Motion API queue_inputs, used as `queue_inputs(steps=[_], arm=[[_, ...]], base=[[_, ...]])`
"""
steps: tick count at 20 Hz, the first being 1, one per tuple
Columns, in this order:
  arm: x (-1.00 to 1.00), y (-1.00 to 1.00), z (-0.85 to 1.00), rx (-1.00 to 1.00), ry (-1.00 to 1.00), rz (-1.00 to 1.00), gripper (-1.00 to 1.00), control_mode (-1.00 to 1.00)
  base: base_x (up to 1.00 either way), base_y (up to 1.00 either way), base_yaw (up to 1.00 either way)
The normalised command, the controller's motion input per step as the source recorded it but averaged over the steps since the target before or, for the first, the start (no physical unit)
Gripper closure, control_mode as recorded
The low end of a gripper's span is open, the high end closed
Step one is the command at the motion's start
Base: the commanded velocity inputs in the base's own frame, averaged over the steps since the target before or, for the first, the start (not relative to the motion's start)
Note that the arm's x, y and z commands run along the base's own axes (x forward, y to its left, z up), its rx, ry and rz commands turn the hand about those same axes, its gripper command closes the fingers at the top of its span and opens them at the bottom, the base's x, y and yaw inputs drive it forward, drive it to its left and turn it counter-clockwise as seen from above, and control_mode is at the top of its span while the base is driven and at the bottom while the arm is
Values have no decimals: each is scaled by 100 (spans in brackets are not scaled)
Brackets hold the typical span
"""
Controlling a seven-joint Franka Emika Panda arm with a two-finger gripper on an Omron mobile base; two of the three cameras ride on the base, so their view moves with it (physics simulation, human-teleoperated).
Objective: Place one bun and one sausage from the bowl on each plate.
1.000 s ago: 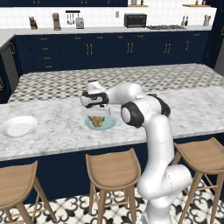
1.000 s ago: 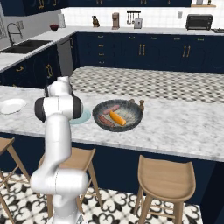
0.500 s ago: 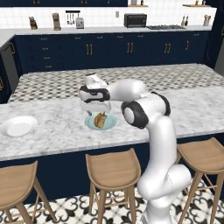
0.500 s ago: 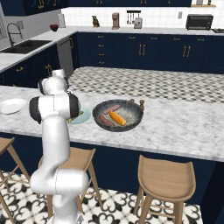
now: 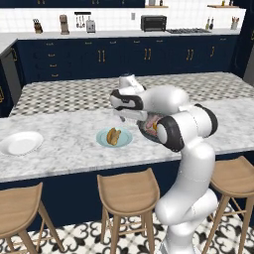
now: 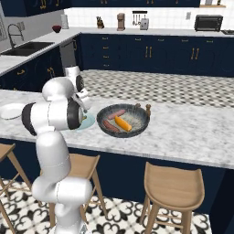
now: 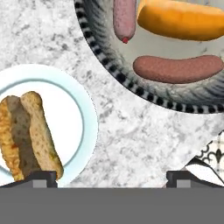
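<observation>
A split bun (image 7: 28,135) lies on the light blue plate (image 7: 74,109) at the left of the hand view. The dark grey bowl (image 7: 113,65) at the upper right holds two sausages (image 7: 177,68) (image 7: 124,17) and an orange bun (image 7: 183,19). My gripper (image 7: 111,178) is open with nothing between its fingertips (image 7: 41,177), over bare marble between plate and bowl. In the left base view the gripper (image 5: 128,118) hangs just right of the light blue plate (image 5: 101,139). The bowl (image 6: 139,129) sits right of my arm, and the white plate (image 5: 21,143) lies bare at the far left.
The things stand on a marble island counter (image 5: 64,158) with wooden stools (image 5: 126,191) along its near edge. A small brown knob-shaped item (image 6: 147,109) stands at the bowl's far right rim. The white plate (image 6: 11,110) is far left of the arm.
My hand has risen from low over the bun on the light blue plate and swung right towards the bowl. The bun stays on the plate.
</observation>
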Motion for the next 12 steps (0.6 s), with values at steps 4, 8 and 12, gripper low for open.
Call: queue_inputs(steps=[4,8,12], arm=[[4,-100,0,0,-4,-16,-100,-100],[8,-84,0,0,-14,-9,-100,-100],[38,-56,-4,0,-5,-1,-100,-100]], base=[[0,0,0],[0,0,0],[0,0,0]])
